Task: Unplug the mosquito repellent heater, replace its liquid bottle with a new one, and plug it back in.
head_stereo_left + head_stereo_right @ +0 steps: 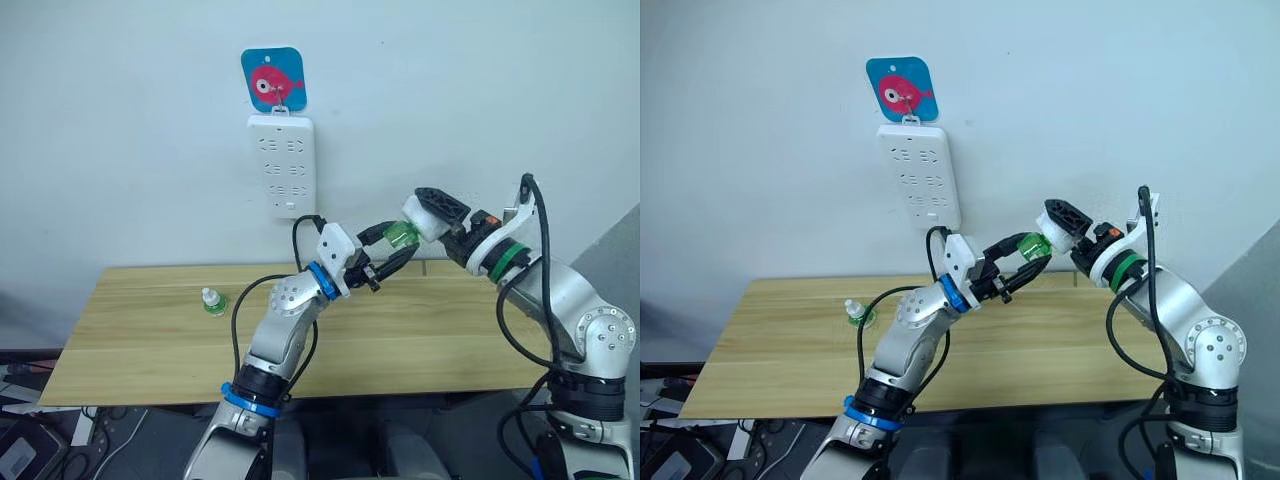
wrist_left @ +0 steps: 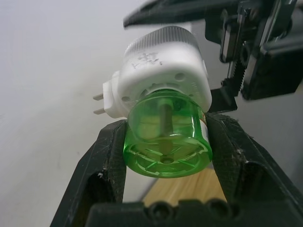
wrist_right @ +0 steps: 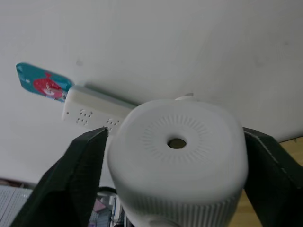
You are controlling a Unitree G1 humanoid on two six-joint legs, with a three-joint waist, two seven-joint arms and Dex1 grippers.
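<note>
Small white rounded plastic heater [image 3: 177, 156] held mid-air above wooden worktop [image 1: 130, 340], right gripper [image 1: 432, 212] fingers open around its body; left gripper [image 2: 166, 142] fingers clamped on screwed-in green translucent bottle [image 2: 166, 144]. Risk: off-axis twist jams thread or body slips. Lots of free room; second small green bottle [image 1: 213, 301] well apart, white wall power strip [image 1: 282, 165] behind

Your two head cameras look forward and down from far back, and both see the table [image 1: 140, 330] and the wall strip [image 1: 919, 176]. Your wrist cameras sit very close, each looking along its own fingers at the heater [image 3: 177, 156] from opposite ends.
</note>
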